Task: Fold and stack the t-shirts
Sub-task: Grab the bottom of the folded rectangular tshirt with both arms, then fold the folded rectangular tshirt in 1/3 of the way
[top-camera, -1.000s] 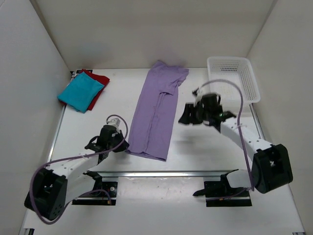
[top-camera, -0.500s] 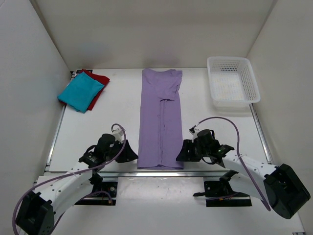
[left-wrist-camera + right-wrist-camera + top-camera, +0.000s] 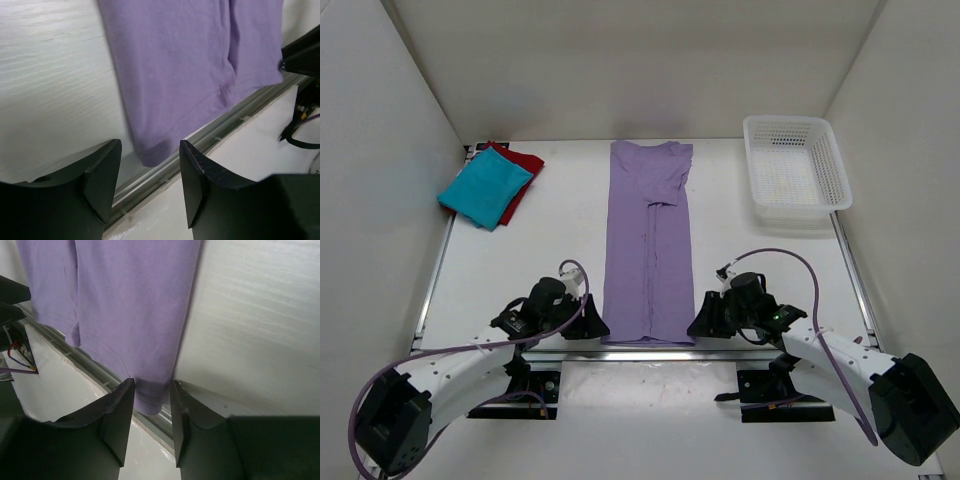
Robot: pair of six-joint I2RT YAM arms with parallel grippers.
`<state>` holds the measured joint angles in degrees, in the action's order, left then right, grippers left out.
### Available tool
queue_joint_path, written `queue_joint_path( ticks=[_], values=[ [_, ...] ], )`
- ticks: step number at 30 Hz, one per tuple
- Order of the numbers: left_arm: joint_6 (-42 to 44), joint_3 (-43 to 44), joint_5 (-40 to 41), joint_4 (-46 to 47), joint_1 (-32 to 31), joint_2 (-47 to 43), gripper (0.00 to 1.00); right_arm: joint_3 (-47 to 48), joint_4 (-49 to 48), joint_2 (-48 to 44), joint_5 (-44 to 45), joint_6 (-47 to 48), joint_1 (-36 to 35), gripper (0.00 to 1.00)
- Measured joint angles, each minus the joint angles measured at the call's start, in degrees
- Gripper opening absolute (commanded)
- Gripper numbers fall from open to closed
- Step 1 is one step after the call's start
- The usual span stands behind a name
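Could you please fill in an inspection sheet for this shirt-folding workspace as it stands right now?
Surface: white table, bare apart from the items below.
Job's things: lavender shirt folded into a long strip mid-table, hem at the near edge; teal shirt folded and stacked on the red shirt at the far left corner.
Clutter: white mesh basket at far right, nothing seen inside.
Grippers: left gripper open, straddling the hem's left corner; right gripper close around the hem's right corner, grip unclear.
Cables: purple cables loop above both arms, off the shirt.
Surroundings: plain white walls; nothing else seen.
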<state>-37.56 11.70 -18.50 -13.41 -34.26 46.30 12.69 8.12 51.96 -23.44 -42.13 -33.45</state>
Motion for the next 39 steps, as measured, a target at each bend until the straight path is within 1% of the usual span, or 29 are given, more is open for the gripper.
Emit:
queue_joint_path(
  ticks=[2,3,4,5,6,7,8,9,11,14,16,19,21,23,27,31,34,39],
  values=[
    [-0.72,-0.07,-0.13,1.81,-1.46,1.53,0.6,-0.02,-0.07,0.55,-0.09,-0.33,-0.39,0.29],
    [-1.05,-0.07,-0.24,2.86,-2.08,2.45,0.59,-0.04,-0.07,0.76,-0.15,-0.39,-0.63,0.3],
    [-1.31,-0.07,-0.35,3.8,-2.45,3.08,0.54,-0.04,-0.09,0.92,-0.22,-0.59,-0.74,0.3],
    [-1.42,-0.07,-0.44,4.52,-2.69,3.82,0.44,-0.04,-0.13,1.01,-0.2,-0.81,-1.01,0.28],
    [-1.55,-0.07,-0.5,4.94,-2.86,4.42,0.32,-0.04,-0.22,1.07,-0.13,-1.01,-1.42,0.18],
    [-1.79,-0.11,-0.37,4.85,-2.99,4.81,0.25,-0.04,-0.26,1.09,-0.07,-1.05,-1.84,0.08],
    [-1.73,-0.17,-0.33,4.57,-3.02,5.14,0.16,-0.09,-0.22,1.11,0.26,-1.22,-2.43,0.04],
    [-1.77,-0.22,-0.35,4.26,-3.06,5.31,0.08,-0.28,-0.26,1.11,0.46,-1.6,-2.99,0.0],
    [-1.81,-0.22,-0.33,3.91,-3.28,5.22,0.0,-0.61,-0.28,1.07,0.66,-2.14,-4.02,0.0],
    [-1.95,-0.22,-0.5,2.36,-4.31,3.87,0.0,-0.92,0.44,-0.09,1.92,-3.37,-7.08,0.0],
    [-2.16,-0.22,-0.87,0.07,-4.87,1.6,0.0,-1.16,2.38,-2.95,3.13,-4.94,-10.62,0.0],
    [-2.97,-0.55,-2.73,-4.57,-4.31,-5.27,0.0,-1.25,5.97,-8.55,3.78,-6.93,-14.19,0.0],
    [-3.39,-0.13,-3.91,-6.8,-2.95,-8.79,0.0,-0.85,8.22,-11.08,3.43,-7.17,-12.9,0.0],
    [-3.45,1.97,-4.7,-8.48,-2.01,-8.59,0.0,0.39,10.32,-11.58,2.54,-5.79,-8.48,0.0],
    [-2.29,9.42,-5.4,-8.61,0.2,-1.68,0.0,7.91,12.46,-6.67,1.29,0.42,1.77,0.0],
    [-0.68,16.76,-5.55,-5.95,6.95,6.49,0.0,17.73,10.45,3.52,-1.05,7.82,11.21,0.0],
    [-0.35,21.38,-4.24,-2.64,10.08,12.33,0.0,24.06,8.44,10.93,-1.36,11.89,14.93,0.0],
    [-0.39,31.89,-1.44,3.19,11.78,26.45,0.0,35.6,4.76,25.38,-2.4,16.09,18.86,0.0]
  ],
)
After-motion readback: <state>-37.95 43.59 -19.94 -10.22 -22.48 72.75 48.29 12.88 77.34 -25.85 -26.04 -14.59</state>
